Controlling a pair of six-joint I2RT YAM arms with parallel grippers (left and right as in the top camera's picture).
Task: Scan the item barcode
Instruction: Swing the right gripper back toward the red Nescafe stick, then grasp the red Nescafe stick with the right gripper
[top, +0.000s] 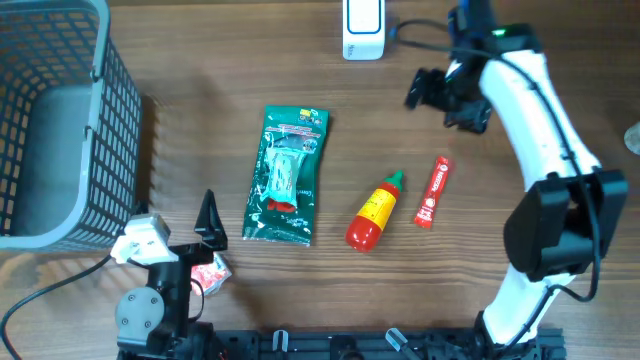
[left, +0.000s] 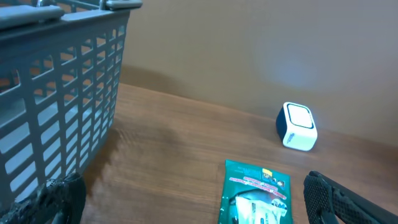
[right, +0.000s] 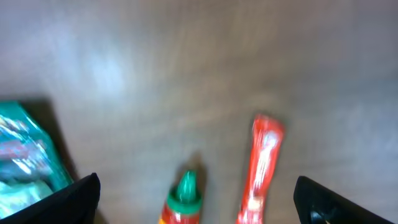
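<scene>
Lower the right gripper (top: 443, 97), spread wide and empty, over the slim red crinkly sachet (top: 432, 192) lying just beside the rounded red-and-yellow plastic sauce bottle with green cap (top: 375, 211); likely the nearer pick, though not certain which. Pinch across the flat narrow width, then turn the printed code toward the white boxy scanner (top: 363, 30). Leave the left gripper (top: 208, 245), equally wide and empty, near the grey plastic lattice basket (top: 125, 120). Avoid snagging the glossy green foil packet (top: 285, 175), flat and floppy.
</scene>
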